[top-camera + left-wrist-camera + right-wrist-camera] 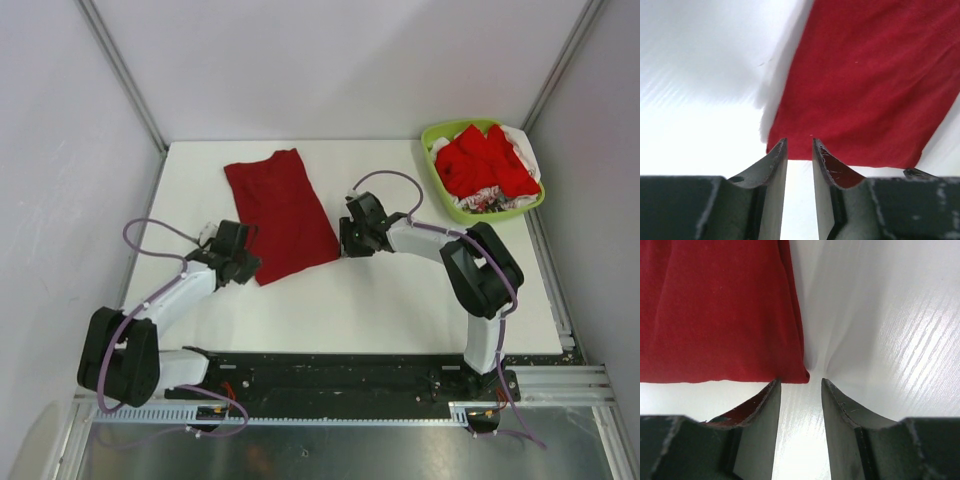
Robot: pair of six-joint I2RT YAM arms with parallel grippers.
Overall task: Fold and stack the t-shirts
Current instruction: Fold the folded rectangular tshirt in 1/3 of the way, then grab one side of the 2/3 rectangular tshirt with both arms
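Note:
A dark crimson t-shirt (282, 213) lies folded into a long strip on the white table, slanting from far left to near right. My left gripper (248, 262) sits at its near left corner, open, the cloth's edge (865, 100) just beyond the fingertips and nothing between them. At the shirt's near right corner (720, 315) my right gripper (346, 238) is open too, empty. More t-shirts (485, 160), bright red with white and patterned cloth, are heaped in the lime-green basket (446, 207) at the far right.
White walls and metal rails enclose the table on three sides. The arms' black base rail (330, 375) runs along the near edge. Purple cables loop off both arms.

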